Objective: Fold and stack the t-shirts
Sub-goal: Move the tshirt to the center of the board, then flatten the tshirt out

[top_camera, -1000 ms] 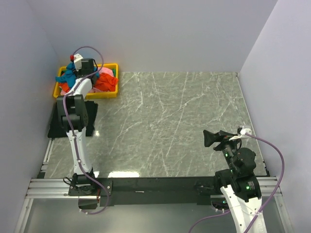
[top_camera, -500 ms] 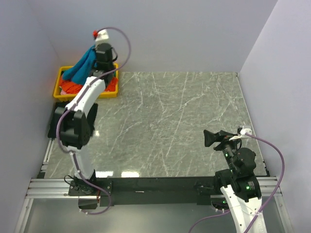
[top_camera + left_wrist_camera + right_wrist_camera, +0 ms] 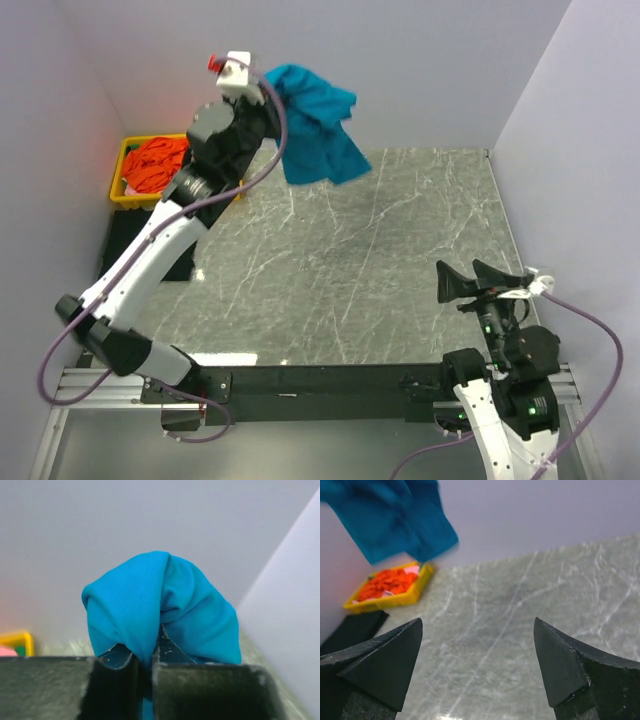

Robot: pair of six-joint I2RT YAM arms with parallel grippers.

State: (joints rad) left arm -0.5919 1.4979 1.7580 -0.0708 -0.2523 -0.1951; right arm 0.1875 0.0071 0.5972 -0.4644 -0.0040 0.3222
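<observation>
Overhead, one teal shirt hangs in the air above the counter's far middle, the left jaws pressed together on a fold of it. One yellow tray holds orange-red and pink shirts. The right jaws stand spread, holding nothing, at the near right.

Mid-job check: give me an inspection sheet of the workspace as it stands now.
Surface: marble tabletop, bare in the middle.
Job's things: teal t-shirt hanging in the air from the left end effector; orange-red and pink t-shirts in the yellow tray, far left corner.
Clutter: flat black patch beside the tray, cannot tell what.
End effectors: left shut on the teal t-shirt; right end effector open, holding nothing.
Cables: a purple cable loops along each arm.
Surroundings: plain pale walls on three sides.
</observation>
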